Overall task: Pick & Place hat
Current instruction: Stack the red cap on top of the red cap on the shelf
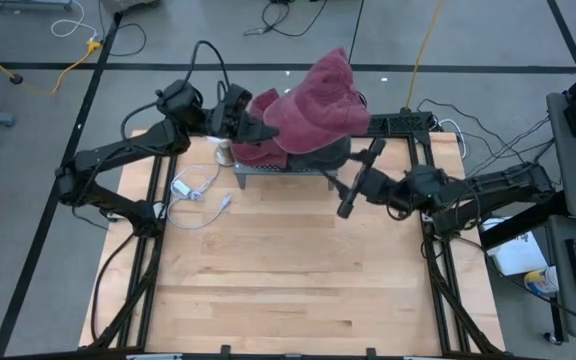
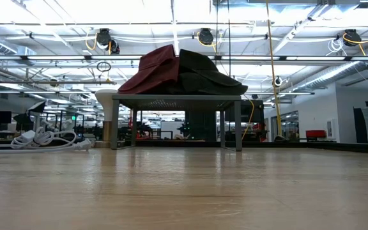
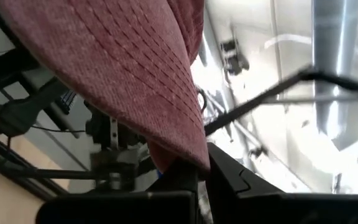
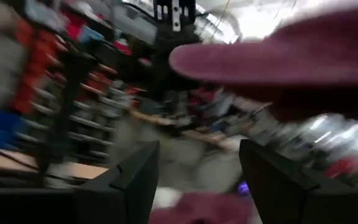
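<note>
Maroon fabric marks the hat [image 1: 313, 105], held in the air above a small metal rack [image 1: 268, 172] at the far side of the wooden table [image 1: 288, 270]. The left gripper [image 1: 260, 130] is at the hat's left edge, its fingers pinched tight on the cloth — the left wrist view shows the brim [image 3: 135, 81] running straight down into the closed jaws. The right gripper [image 1: 360, 180] sits just beside the rack's right corner, below and right of the hat, with its fingers [image 4: 129, 180] spread apart and nothing between them.

So the hat lies to the right of the holding arm, its bulk stretching from the left gripper toward the right one. The left arm is plainly the nearer — already attached — and has the hat lifted well above the rack. A white cable [image 1: 196, 190] lies on the table near the left arm.
</note>
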{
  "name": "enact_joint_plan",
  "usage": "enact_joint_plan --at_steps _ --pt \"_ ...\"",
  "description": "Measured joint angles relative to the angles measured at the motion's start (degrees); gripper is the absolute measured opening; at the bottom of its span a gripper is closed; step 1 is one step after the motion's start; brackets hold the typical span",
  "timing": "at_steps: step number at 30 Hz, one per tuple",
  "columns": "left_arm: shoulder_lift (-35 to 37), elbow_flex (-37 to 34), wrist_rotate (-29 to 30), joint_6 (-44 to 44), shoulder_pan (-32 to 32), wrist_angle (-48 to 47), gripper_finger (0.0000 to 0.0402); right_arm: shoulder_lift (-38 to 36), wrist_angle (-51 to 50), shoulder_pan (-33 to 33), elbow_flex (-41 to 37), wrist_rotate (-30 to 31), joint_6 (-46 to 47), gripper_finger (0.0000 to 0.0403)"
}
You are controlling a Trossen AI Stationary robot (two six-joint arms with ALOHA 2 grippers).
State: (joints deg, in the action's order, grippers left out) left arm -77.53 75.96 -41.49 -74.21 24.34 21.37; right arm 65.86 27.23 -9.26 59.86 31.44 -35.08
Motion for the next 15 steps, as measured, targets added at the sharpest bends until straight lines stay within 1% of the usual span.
enact_joint_plan --at_steps 5,8,12,15 --pt "1.0 0.0 -4.5 7.2 0.9 0.2 0.0009 -0.8 -7.8 -1.4 0.0 -0.1 25.1 0.0216" --pt "2.3 0.0 -6.3 11.7 1.2 -0.4 0.0009 -1.8 -12.4 -1.4 0.0 -0.4 37.9 0.0217" --pt "4.8 0.0 -7.0 18.3 1.3 -1.2 0.0009 -3.9 -15.2 -1.3 0.0 -6.0 52.0 0.0217" --pt "7.4 0.0 -6.7 24.7 1.3 -4.1 0.0009 -5.3 -15.8 -0.5 0.0 -11.0 59.3 0.0217"
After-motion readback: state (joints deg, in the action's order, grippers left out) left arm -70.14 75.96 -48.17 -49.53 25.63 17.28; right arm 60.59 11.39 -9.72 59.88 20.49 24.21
